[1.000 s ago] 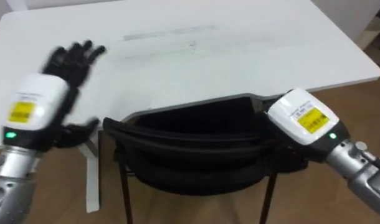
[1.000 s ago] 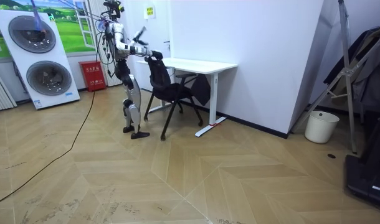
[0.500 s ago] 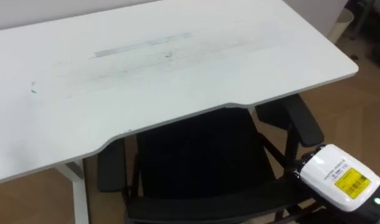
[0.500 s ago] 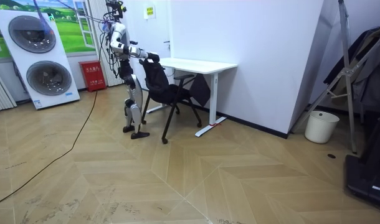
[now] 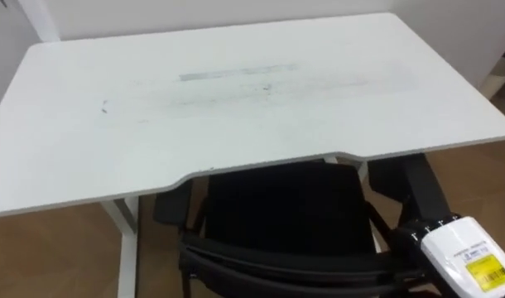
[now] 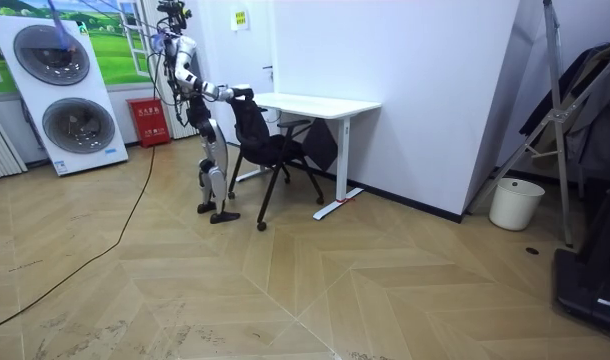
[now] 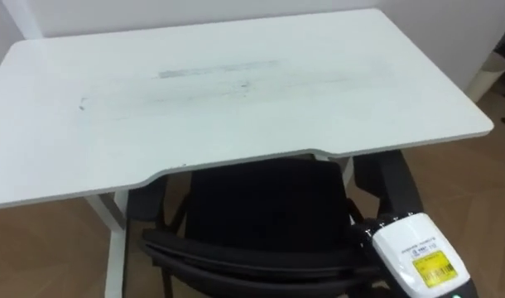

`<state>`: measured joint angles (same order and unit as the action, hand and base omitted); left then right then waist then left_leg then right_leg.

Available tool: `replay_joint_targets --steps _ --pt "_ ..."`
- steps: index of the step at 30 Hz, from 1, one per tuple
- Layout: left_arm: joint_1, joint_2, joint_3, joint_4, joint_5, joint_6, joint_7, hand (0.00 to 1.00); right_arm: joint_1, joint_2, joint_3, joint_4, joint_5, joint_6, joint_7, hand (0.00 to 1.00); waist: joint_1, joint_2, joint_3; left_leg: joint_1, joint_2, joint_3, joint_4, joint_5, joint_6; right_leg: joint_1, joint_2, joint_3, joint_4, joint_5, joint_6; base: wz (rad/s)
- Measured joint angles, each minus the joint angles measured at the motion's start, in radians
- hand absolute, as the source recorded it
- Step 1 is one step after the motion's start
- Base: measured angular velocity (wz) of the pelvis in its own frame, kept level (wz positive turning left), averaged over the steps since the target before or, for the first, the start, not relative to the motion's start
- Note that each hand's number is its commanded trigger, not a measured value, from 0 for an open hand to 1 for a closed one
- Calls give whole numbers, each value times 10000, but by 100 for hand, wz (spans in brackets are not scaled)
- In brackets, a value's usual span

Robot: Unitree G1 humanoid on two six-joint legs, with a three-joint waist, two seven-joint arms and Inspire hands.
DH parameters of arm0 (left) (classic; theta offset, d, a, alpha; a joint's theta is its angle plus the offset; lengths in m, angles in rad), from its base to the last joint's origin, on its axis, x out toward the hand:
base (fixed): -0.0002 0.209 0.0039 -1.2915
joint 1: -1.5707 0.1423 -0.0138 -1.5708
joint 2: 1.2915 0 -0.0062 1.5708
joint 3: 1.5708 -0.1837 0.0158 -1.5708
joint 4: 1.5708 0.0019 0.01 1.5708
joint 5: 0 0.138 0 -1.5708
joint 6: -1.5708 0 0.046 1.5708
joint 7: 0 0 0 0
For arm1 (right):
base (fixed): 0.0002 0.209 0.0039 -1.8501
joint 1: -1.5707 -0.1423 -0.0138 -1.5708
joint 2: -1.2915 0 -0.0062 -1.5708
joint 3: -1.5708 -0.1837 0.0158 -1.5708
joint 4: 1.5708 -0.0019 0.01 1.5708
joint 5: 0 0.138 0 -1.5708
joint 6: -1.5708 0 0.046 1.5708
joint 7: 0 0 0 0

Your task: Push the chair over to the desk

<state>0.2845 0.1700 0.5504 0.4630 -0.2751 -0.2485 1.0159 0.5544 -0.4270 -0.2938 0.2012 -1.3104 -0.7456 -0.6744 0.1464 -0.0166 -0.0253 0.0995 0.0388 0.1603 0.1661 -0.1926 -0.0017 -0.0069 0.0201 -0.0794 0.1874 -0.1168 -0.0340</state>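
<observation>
Chair point(image 5: 277, 207): black, seat partway under the white desk point(image 5: 236, 99), up and left of the right hand. Left armrest point(image 5: 171, 207) is far left of the hand, just under the desk edge. Backrest top rail point(image 5: 277, 266) runs leftward from the hand along the bottom of the eye views. Right hand point(image 5: 418, 236) is at the rail's right end, touching it. Its fingers are lost against the black frame, so can't tell whether they're curled round it or flat. Right armrest point(image 5: 422, 186) is just beyond the hand. Room view: robot stands upright behind the chair, one arm out to the backrest, stacked washers point(image 6: 70, 90) at the room view's left.
</observation>
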Motion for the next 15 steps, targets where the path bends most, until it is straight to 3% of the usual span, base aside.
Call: replay_joint_targets --steps 4,7,10,15 --pt "377 7 -243 952 -659 -6 6 0 8 117 38 931 2 75 -1052 0 48 -37 -16 -95 -68 14 198 -145 149 33 -102 7 -8 67 112 1" --pt "409 83 -777 2151 -826 -24 -116 0 -9 132 365 1585 67 425 -1952 0 183 -57 -45 -167 -150 57 216 -184 217 -3 -188 95 -33 131 212 -5" --pt "577 77 -1134 3128 -1031 -15 -515 0 -29 450 451 2164 265 484 -2302 0 264 -183 -138 -166 -189 36 303 -267 348 171 -239 52 -214 186 310 2" --pt "930 93 -1902 4737 -1292 4 -1158 0 -99 460 871 2687 940 706 -2572 0 279 -202 -153 -47 -323 158 374 -397 543 276 -397 -10 -144 312 445 -1"
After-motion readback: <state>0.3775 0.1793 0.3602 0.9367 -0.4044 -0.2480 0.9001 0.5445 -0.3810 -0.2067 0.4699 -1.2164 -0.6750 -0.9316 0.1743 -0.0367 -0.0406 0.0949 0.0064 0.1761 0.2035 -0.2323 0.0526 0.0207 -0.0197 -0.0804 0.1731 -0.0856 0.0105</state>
